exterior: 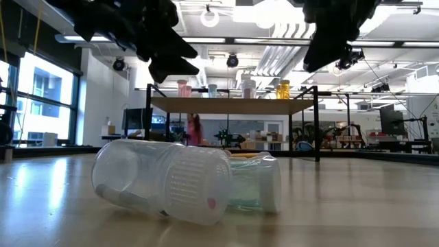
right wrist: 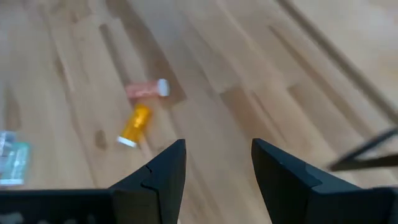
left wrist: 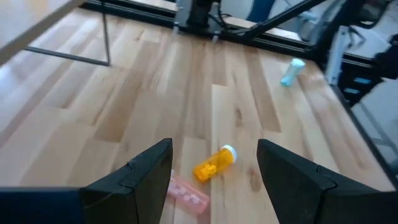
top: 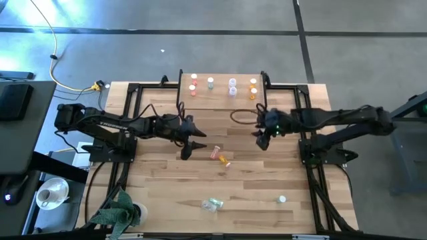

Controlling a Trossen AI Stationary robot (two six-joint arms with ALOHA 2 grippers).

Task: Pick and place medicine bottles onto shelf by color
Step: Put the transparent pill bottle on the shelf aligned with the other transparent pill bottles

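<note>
The shelf (top: 220, 93) stands at the table's far middle and carries pink, pale, clear and orange medicine bottles in groups. On the table a pink bottle (top: 215, 153) and an orange bottle (top: 225, 162) lie on their sides at the centre. My left gripper (top: 193, 145) hovers open just left of them, above the table. In the left wrist view the orange bottle (left wrist: 214, 163) and the pink one (left wrist: 186, 193) lie below its fingers. My right gripper (top: 262, 139) hangs open, right of centre, near the shelf's front. It holds nothing and sees both bottles (right wrist: 135, 124) from afar.
A clear bottle and a pale green one (top: 212, 204) lie on their sides by the near edge, large in the low view (exterior: 171, 182). Another pale bottle (top: 282, 199) stands near right. A plant (top: 120, 212) stands at the near left corner. A cable (top: 243, 117) loops before the shelf.
</note>
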